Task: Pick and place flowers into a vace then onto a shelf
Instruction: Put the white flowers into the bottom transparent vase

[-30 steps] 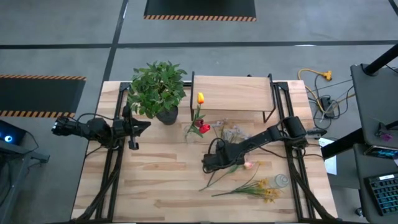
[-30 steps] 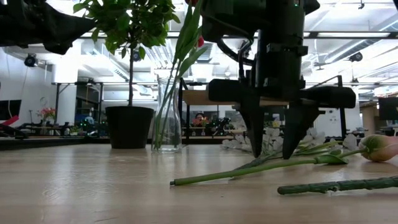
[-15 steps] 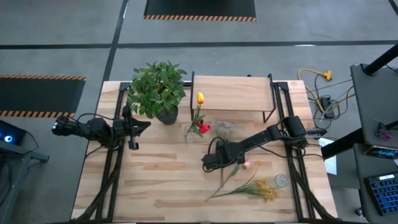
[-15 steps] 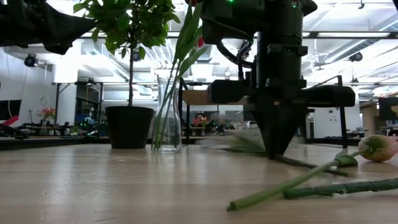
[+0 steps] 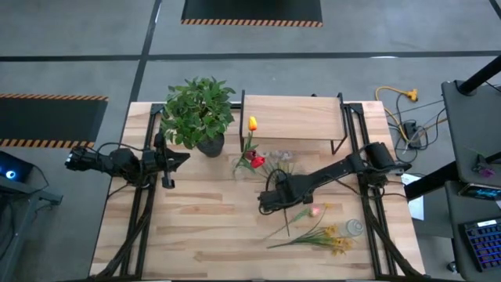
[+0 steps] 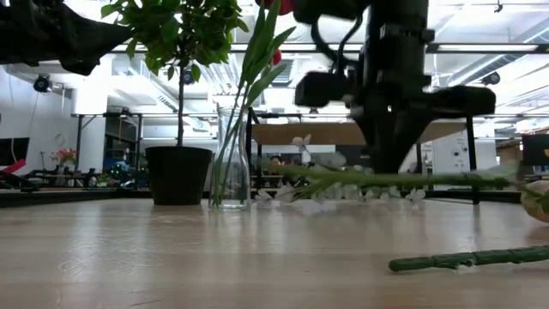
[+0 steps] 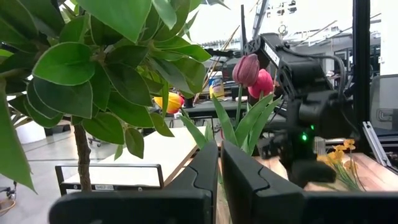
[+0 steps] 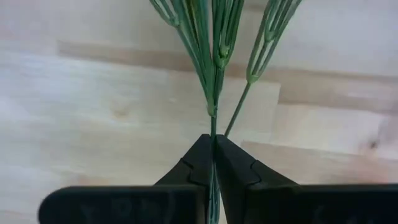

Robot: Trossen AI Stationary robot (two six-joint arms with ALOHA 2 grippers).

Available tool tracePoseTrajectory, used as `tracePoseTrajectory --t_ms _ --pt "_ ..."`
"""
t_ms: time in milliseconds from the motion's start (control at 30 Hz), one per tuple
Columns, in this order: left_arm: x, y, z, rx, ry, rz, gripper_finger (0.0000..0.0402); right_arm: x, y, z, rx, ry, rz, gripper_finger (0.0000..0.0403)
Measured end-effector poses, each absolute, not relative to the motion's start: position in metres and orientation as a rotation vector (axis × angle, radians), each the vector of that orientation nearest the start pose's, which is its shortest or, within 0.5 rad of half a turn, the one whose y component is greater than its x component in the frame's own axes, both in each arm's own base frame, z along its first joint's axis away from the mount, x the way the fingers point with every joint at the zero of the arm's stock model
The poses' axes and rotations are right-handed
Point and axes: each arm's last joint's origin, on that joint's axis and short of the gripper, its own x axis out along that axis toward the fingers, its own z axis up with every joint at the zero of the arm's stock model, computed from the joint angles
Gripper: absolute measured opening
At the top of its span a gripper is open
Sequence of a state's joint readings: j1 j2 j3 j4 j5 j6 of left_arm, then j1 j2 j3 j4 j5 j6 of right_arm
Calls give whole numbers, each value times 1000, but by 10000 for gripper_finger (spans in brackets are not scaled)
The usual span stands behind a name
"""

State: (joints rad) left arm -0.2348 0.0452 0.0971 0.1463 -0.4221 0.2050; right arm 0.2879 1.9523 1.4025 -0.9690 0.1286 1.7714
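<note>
My right gripper (image 5: 270, 200) is shut on a pale white-lilac sprig (image 6: 343, 178), which hangs level above the table's middle. A clear vase (image 6: 230, 159) with red, yellow and maroon tulips (image 5: 250, 153) stands on the table in front of the shelf (image 5: 291, 117). Yellow clusters (image 5: 333, 235) lie flat on the table near the right gripper, by a pink bud whose stem is raised off the table. At the table's left edge, my left gripper (image 7: 219, 168) is shut on nothing and points level toward the vase. My right gripper pinches the sprig's main stem (image 8: 213, 127) between its two fingers, just below where the stem branches. The fingers (image 6: 386, 163) come from above, pointing down, and lie across the stem. The sprig is lifted clear and lies about level, blooms (image 6: 313, 160) toward the vase.
A bushy green plant in a dark pot (image 5: 200, 113) stands left of the vase, at the far left. A small clear round thing (image 5: 354, 227) lies by the yellow clusters. Bare table stretches along the near left.
My right gripper has shut on the sprig's stem and gone up, lifting the sprig off the table until it hangs level. The pink bud's stem has come up off the table along with the sprig.
</note>
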Motion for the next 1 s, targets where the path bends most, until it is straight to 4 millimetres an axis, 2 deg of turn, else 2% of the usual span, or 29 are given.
tracePoseTrajectory --t_ms 200,367,667,1000 --pt "90 -9 207 140 -168 205 4 335 94 213 1090 1001 -1122 10" --pt "90 -9 207 140 -168 205 4 323 89 231 1075 975 -1135 10" --pt "90 -9 207 140 -168 205 4 316 94 242 978 835 -1137 10" --pt "90 -9 207 140 -168 205 4 311 115 247 922 774 -1076 9"
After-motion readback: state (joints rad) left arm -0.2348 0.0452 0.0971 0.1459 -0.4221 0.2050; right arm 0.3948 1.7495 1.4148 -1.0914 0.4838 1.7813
